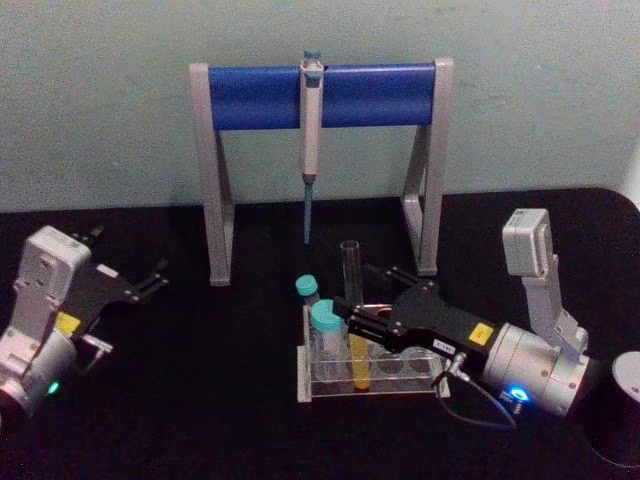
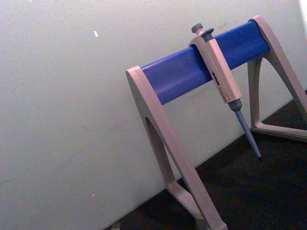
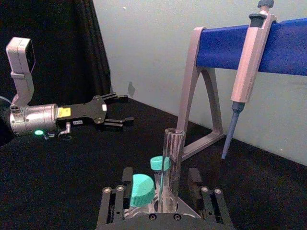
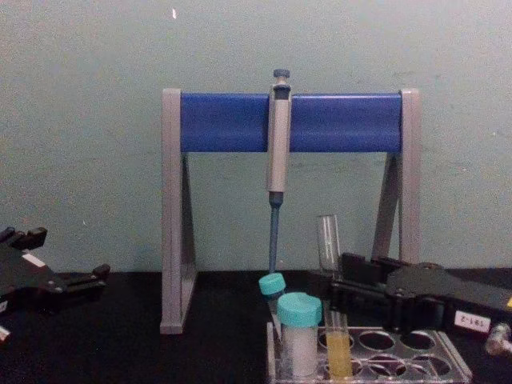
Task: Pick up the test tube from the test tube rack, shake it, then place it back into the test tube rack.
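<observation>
The test tube [image 1: 353,315] is standing upright in the test tube rack [image 1: 372,382], in a front-row hole right beside the two short teal-capped tubes [image 1: 325,322]. Yellow-orange liquid fills only its lower part, down inside the rack; the upper glass is empty and the mouth is uncapped. So it's probably light, stiff, smooth and easy to crack, and being open it could slosh out if tipped or shaken too hard. Best bet for a hold looks like the bare glass above the rack top, below the rim, squeezed gently and kept vertical.

The right pincer [image 1: 352,317] is right at the tube, coming in low over the rack from the side away from the capped tubes. In the right wrist view its fingers [image 3: 194,178] sit on either side of the tube [image 3: 171,167], with the glass between them, and they are opening to let it go. The tube has been set back; its bottom is in the hole again.

Behind the rack stands the grey-legged stand with the blue bar [image 1: 318,95], a pipette [image 1: 311,140] hanging from it over the black tabletop [image 1: 220,400]. The left pincer [image 1: 140,280] is parked well away from the rack on its far side from the right arm, fingers spread and holding nothing.
</observation>
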Action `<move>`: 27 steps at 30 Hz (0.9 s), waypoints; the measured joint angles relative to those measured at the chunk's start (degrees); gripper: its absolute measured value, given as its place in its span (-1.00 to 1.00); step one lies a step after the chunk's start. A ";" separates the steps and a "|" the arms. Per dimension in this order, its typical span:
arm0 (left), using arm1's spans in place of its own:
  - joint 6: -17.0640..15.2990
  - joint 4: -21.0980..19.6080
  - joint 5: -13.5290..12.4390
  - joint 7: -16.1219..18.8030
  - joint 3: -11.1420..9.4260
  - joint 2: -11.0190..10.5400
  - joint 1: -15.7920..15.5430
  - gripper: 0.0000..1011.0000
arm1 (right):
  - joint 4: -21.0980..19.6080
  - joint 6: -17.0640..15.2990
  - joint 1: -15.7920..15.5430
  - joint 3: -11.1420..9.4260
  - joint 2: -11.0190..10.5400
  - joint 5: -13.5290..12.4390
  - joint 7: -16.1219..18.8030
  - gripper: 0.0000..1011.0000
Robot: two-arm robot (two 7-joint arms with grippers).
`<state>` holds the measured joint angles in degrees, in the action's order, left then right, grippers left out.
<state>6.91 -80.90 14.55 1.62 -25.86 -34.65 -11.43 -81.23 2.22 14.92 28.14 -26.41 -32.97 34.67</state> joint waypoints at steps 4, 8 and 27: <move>0.00 0.00 0.00 0.00 0.00 0.00 0.00 0.98 | -0.01 0.00 0.00 0.00 0.00 -0.03 0.00 0.66; 0.00 0.00 0.00 0.00 0.00 0.00 0.00 0.98 | -0.01 0.00 0.00 0.00 0.00 -0.03 0.00 0.89; 0.00 0.00 0.00 0.00 0.00 0.00 0.00 0.98 | -2.33 2.12 -0.57 -1.31 -0.25 0.28 -0.69 0.98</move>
<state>6.91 -80.90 14.55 1.62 -25.87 -34.65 -11.43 -83.55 4.34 14.35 26.83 -26.66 -32.70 33.98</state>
